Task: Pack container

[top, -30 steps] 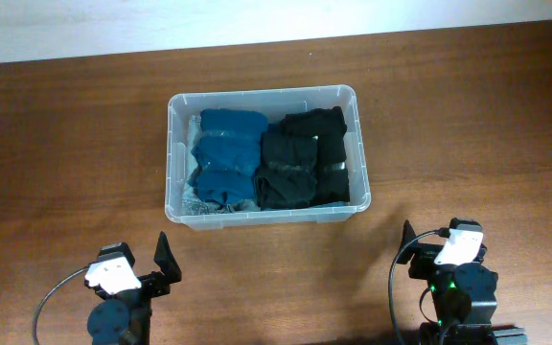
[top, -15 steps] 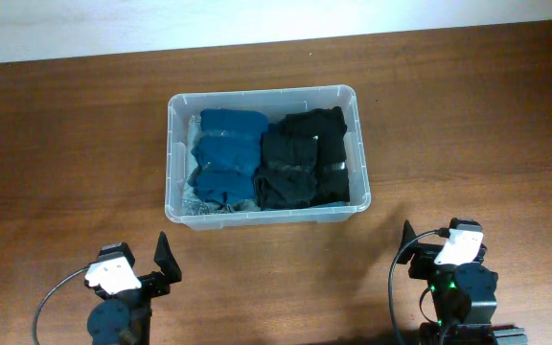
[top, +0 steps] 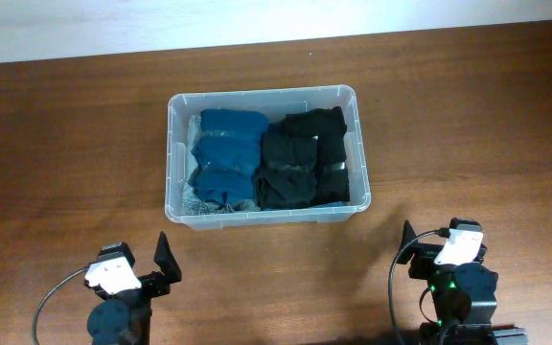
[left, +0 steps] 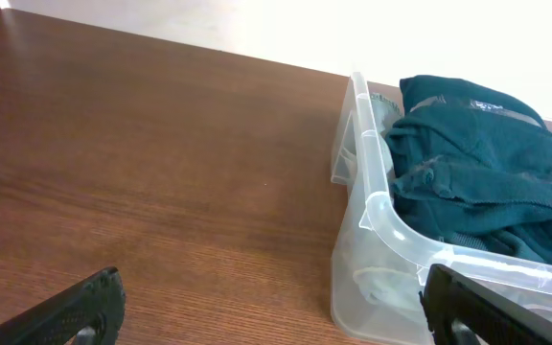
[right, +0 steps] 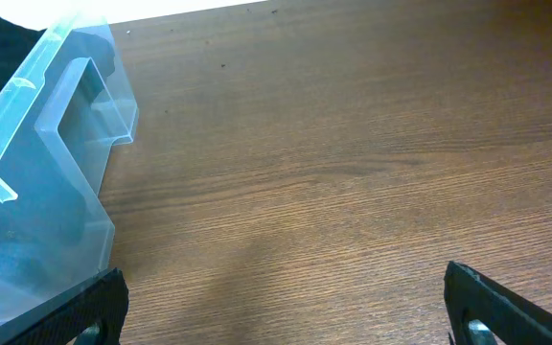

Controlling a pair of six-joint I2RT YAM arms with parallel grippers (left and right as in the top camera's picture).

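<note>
The container (top: 266, 218) sits mid-desk (top: 65, 144), filled with folded blue clothes (top: 226, 158) and black clothes (top: 303, 158). Nothing has stirred this past second: the left tool (left: 271, 316) and right tool (right: 290, 311) wait nearby, fingers apart, empty. Packing looks finished.

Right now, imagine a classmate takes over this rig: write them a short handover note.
Left gripper: open, empty, parked at the near edge of the table.
Right gripper: open, empty, parked likewise.
Container: mid-table, blue clothes on the left arm's side, black clothes on the right arm's.
Done: both stacks sit inside.
Left: no loose items or lid in view; probably nothing more to pack.
</note>
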